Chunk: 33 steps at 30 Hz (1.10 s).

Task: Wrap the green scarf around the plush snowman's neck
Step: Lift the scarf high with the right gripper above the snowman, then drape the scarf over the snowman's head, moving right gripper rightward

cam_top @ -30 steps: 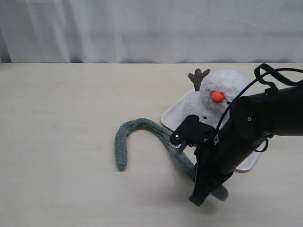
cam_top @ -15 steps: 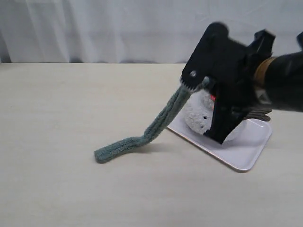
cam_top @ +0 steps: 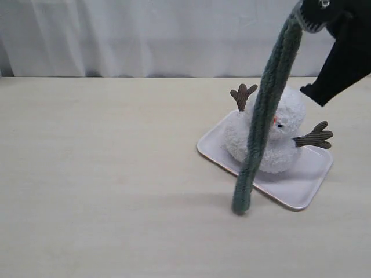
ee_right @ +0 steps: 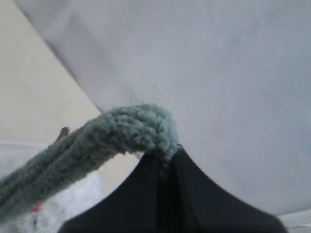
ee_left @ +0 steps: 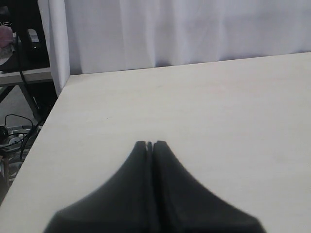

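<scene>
The right hand (cam_top: 305,14), high at right, pinches one end of the green scarf (cam_top: 269,98), which hangs down before the plush snowman (cam_top: 293,113) on its pale tray (cam_top: 301,188). The left hand (ee_left: 149,144) is closed on nothing.

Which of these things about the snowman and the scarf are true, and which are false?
1. The long fuzzy grey-green knitted scarf hangs from the right arm's jaws, shut on its top end. True.
2. The fluffy white plush snowman sits on the pale rectangular tray. True.
3. The scarf is wrapped around the snowman's neck. False: it dangles in front of the snowman, not wrapped.
4. The left arm's jaws hold the scarf's other end. False: they are shut on nothing, over the pale table.
</scene>
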Each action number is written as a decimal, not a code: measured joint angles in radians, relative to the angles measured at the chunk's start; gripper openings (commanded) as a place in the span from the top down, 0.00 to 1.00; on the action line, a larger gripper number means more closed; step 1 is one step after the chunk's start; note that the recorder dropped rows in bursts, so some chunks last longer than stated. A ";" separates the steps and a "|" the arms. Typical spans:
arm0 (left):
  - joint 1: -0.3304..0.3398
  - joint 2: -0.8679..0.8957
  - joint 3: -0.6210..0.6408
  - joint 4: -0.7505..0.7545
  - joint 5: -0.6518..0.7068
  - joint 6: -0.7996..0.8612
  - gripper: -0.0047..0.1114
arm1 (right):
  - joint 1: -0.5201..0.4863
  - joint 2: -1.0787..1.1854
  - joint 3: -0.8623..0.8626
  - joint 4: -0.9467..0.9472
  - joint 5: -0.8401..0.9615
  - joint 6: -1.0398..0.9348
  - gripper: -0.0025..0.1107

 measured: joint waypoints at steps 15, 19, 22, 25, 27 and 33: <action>0.000 0.000 0.000 0.000 0.000 0.000 0.96 | -0.117 0.289 -0.044 -0.476 -0.168 0.733 0.94; 0.000 0.000 0.000 0.000 0.000 0.000 0.96 | -0.117 0.297 -0.098 -0.477 -0.366 0.802 0.94; 0.000 0.000 0.000 0.000 0.000 0.000 0.96 | -0.117 0.297 -0.118 -0.479 -0.449 0.829 0.94; 0.000 0.000 0.000 0.000 0.000 0.000 0.96 | -0.117 0.297 -0.131 -0.481 -0.485 0.834 0.94; 0.000 0.000 0.000 0.000 0.000 0.000 0.96 | -0.117 0.297 -0.131 -0.483 -0.462 0.834 0.94; 0.000 0.000 0.000 0.000 0.000 0.000 0.96 | -0.117 0.338 -0.131 -0.490 -0.206 0.798 0.94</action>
